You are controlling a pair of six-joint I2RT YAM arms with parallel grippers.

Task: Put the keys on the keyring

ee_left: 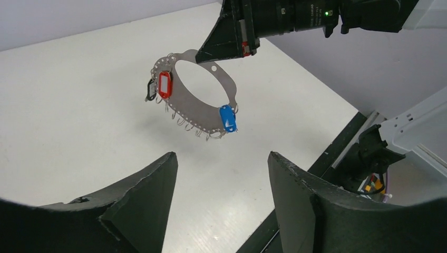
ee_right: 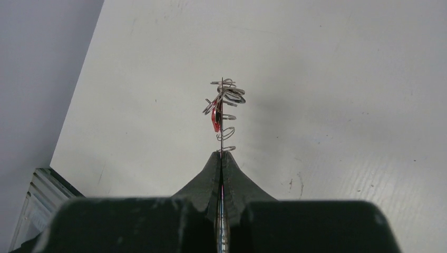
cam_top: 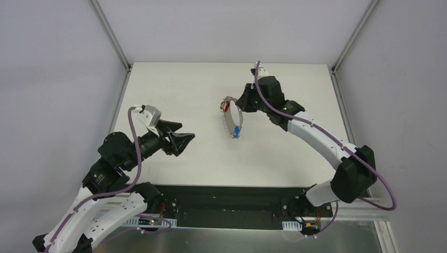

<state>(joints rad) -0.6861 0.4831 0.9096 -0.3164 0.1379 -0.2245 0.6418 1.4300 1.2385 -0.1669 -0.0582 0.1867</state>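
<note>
1. Hanging clear of the white table (cam_top: 174, 89), over its middle and a little toward the far edge, is the thin silvery metal keyring (ee_left: 225, 84), a flat loop fringed with small wire hooks.
2. Three keys hang from it: the red oval-headed key (ee_left: 165, 84), the dark blue-black key (ee_left: 151, 90) just beside it, and the bright blue key (ee_left: 227, 118) on the opposite arc.
3. The loop looks light, stiff and slick. Its hooks would snag, so the plain tab at the rim is the sound place to hold it.
4. The right gripper (ee_right: 222, 155) has its fingers pressed together on that tab, with the loop edge-on between them.
5. The left gripper (ee_left: 221, 158) is spread wide and holds nothing. It sits nearer the table's left edge and faces the loop.
</note>
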